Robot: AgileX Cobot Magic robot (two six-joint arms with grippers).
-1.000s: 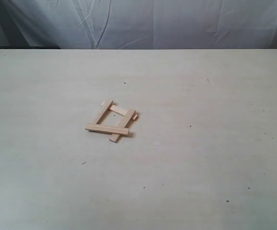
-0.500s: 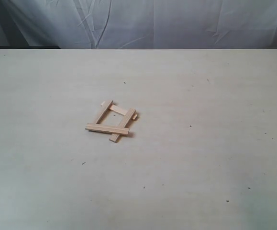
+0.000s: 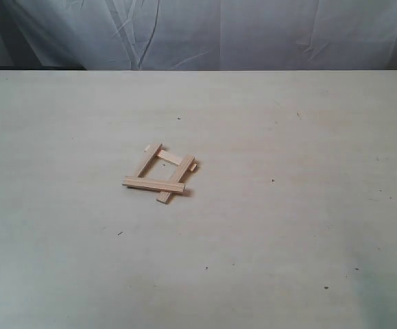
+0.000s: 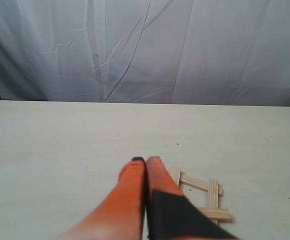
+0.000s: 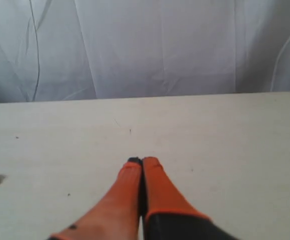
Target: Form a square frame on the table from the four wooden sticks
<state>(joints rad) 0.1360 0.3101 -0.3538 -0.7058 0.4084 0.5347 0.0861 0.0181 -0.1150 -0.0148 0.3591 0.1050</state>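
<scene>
Left end effector (image 4: 145, 161) and right end effector (image 5: 142, 161) are closed, empty; square frame (image 3: 158, 173) lies on table (image 3: 287, 240).

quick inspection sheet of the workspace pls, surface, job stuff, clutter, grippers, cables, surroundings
surface: pale table, flat, a few tiny dark specks
job's things: four sticks lie as a square outline left of the table's middle, corners overlapping, ends poking out
clutter: nothing seen
grippers: left gripper shut and empty, above the table near the sticks; right gripper shut and empty, over bare table; neither shows in the exterior view
cables: nothing sure; a thin dark line on the curtain could be a cord or a crease
surroundings: creased white curtain behind the table's far edge
</scene>
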